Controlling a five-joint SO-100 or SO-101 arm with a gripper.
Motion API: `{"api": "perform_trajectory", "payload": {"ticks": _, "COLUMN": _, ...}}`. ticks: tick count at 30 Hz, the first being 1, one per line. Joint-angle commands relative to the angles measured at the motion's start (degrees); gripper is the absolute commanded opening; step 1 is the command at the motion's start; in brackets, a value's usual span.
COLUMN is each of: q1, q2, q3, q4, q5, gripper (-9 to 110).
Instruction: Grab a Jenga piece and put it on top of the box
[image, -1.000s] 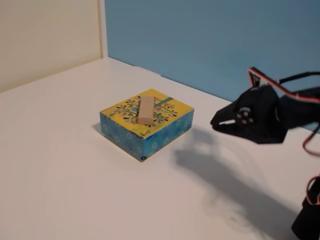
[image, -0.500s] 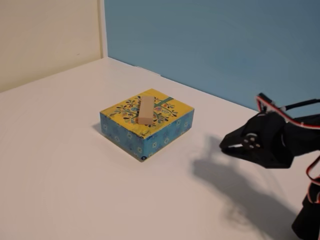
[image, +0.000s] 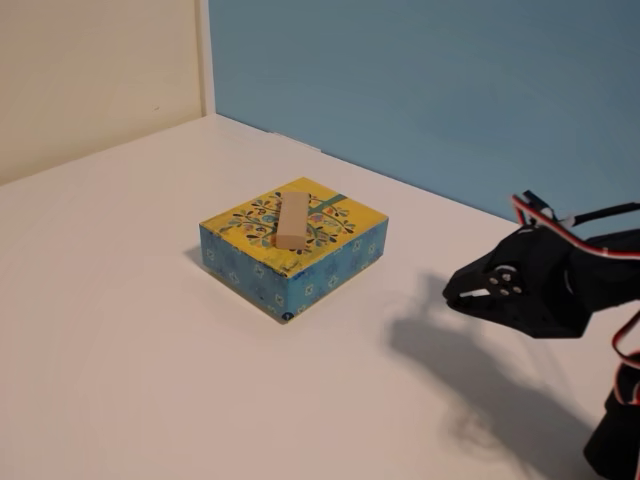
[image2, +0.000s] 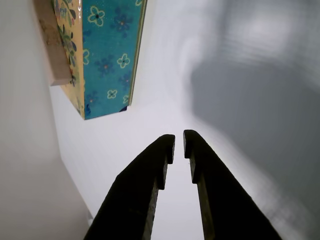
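The gripper hangs above the white table at the right of the fixed view, well apart from the box, its tips pointing left toward it; in the wrist view the gripper shows two dark fingers drawn nearly together, with only a thin gap between the tips and nothing held between them. The Jenga piece lies flat on the yellow floral top of the box, roughly along the middle, one end near the front edge of the top as the fixed view shows it; in the wrist view the Jenga piece appears at the upper left, resting against the yellow face, beside the blue flowered side of the box. The gripper casts a soft shadow on the table beneath it; behind the table stand a blue wall and a cream wall.
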Motion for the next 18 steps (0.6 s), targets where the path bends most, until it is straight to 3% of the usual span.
{"api": "perform_trajectory", "payload": {"ticks": 1, "q1": 0.0, "q2": 0.5, "q3": -0.7, "q4": 0.2, "q5": 0.4, "gripper": 0}}
{"api": "perform_trajectory", "payload": {"ticks": 18, "q1": 0.3, "q2": 0.5, "q3": -0.7, "q4": 0.2, "q5": 0.9, "gripper": 2}}
